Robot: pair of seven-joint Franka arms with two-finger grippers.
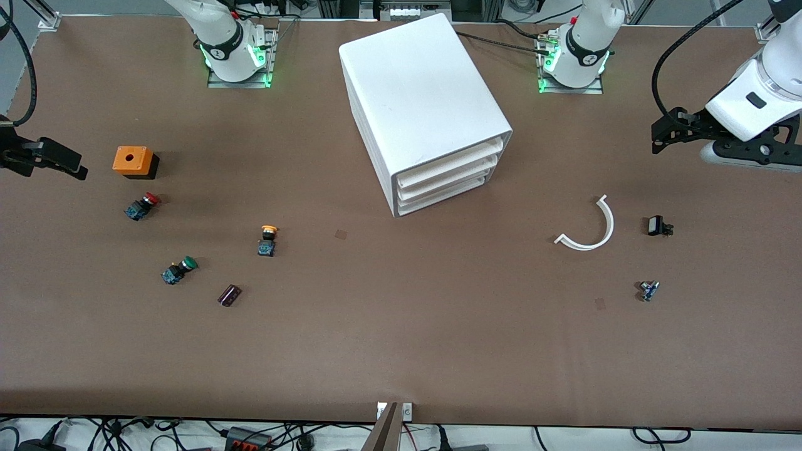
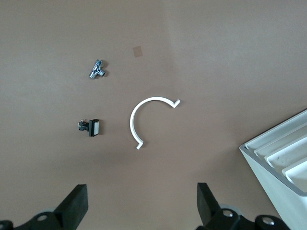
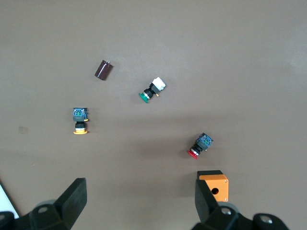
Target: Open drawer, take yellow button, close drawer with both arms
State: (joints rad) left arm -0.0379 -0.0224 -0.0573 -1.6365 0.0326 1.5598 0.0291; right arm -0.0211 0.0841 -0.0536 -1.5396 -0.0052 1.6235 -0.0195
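Front view: drawer unit [image 1: 426,113] shut, all drawers flush | yellow button [image 1: 268,240] on table toward right arm's end | left gripper [image 2: 141,206], right gripper [image 3: 139,203] wide apart, aloft at table ends | fits job finished or pending; no move settled.

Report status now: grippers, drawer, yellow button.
Left gripper open, right gripper open, both empty. Drawer unit shut. Yellow button on table, unobstructed.

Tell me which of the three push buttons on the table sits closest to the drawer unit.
The yellow-capped button; the green button and red button lie farther toward the right arm's end.
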